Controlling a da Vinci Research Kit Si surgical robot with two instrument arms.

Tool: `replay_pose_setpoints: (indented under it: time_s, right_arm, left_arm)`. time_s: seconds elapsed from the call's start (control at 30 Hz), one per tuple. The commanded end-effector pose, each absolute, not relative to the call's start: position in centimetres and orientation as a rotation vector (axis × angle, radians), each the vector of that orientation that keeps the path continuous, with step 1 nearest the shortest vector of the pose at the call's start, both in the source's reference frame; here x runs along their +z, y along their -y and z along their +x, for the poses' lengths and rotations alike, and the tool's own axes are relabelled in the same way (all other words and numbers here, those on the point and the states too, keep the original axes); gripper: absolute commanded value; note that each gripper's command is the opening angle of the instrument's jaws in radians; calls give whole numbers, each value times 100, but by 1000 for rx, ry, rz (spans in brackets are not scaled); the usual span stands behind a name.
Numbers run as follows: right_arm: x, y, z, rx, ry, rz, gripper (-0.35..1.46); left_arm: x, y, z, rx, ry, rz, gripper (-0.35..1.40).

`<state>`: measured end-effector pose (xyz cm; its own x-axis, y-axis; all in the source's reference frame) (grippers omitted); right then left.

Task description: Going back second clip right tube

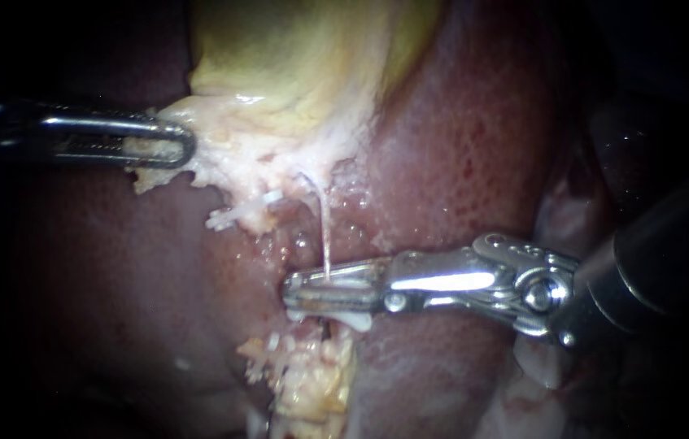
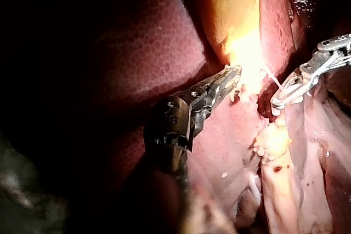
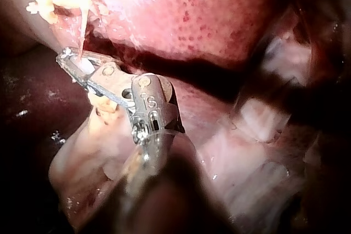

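Endoscope view: right instrument (image 1: 295, 294) in from the right, jaws close together across a thin tube (image 1: 325, 236); white clip (image 1: 332, 315) seated between them, touched by both jaws as far as can be judged
Tube: strung from the pale tissue (image 1: 222, 154) under the gallbladder (image 1: 295, 65) straight into the right jaws; taut, thread-thin, translucent; liver (image 1: 458, 146) behind it
Counter-hold: left instrument (image 1: 181, 148) clamped on the pale tissue, well apart from the right jaws, off to the side of the tube's far end; judged to be keeping the tube stretched
Clip position: around the tube, near the right jaws' tips; one leg showing pale just under the lower jaw; right wrist view agrees, white between the jaws close behind the tips
Small white piece (image 1: 234, 213): between the two instruments, nearer the left jaws; possibly another clip, too small to be sure
Step in hand: judged as release and withdrawal; clip not yet let go
Handling: tube soft, wet and fragile, likely to tear or stretch if dragged sideways; clip light, stiff and slick; no hold to be taken on the tube itself; hold best kept on the sturdier pale tissue in the left jaws
Next move: jaws to part fully before backing out along the shaft's own line; risk of a jaw edge snagging the clip and pulling the tube along
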<state>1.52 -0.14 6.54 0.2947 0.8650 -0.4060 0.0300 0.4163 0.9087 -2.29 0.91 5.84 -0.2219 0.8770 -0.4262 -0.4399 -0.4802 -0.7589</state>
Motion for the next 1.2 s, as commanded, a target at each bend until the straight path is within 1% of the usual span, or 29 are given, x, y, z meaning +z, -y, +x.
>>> replay_pose_setpoints:
  time_s: [0.03,0.07,0.1,0.13,0.17,0.2,0.27,0.33,0.43,0.6,0.83,1.13,1.2]
  right_arm:
    - [654,14,152,700,-1140,995,-35]
    - [655,14,152,700,-1140,994,-35]
    - [655,14,153,701,-1143,994,-29]
    - [656,14,154,708,-1144,996,-13]
    - [658,14,155,694,-1151,984,3]
    - [660,15,157,679,-1159,971,13]
    - [663,15,160,675,-1161,965,26]
    - [668,16,162,660,-1169,951,35]
    - [677,18,165,648,-1180,920,41]
    - [697,18,164,654,-1190,873,45]
    - [717,7,156,734,-1197,784,48]
    - [724,4,146,739,-1195,784,49]
    - [723,5,144,712,-1205,767,49]
  left_arm:
    - [584,-91,-229,1836,619,-1085,-35]
    - [584,-91,-229,1836,619,-1085,-35]
    - [584,-91,-229,1836,619,-1085,-35]
    - [584,-91,-229,1836,619,-1085,-35]
    - [584,-91,-229,1836,619,-1085,-35]
    - [584,-91,-229,1836,619,-1085,-35]
    - [584,-91,-229,1836,619,-1085,-35]
    - [584,-91,-229,1836,619,-1085,-35]
    - [584,-91,-229,1836,619,-1085,-35]
    - [584,-91,-229,1836,619,-1085,-35]
    - [584,-91,-229,1836,619,-1085,-35]
    - [584,-90,-229,1836,618,-1085,-35]
    - [584,-90,-229,1836,618,-1085,-35]
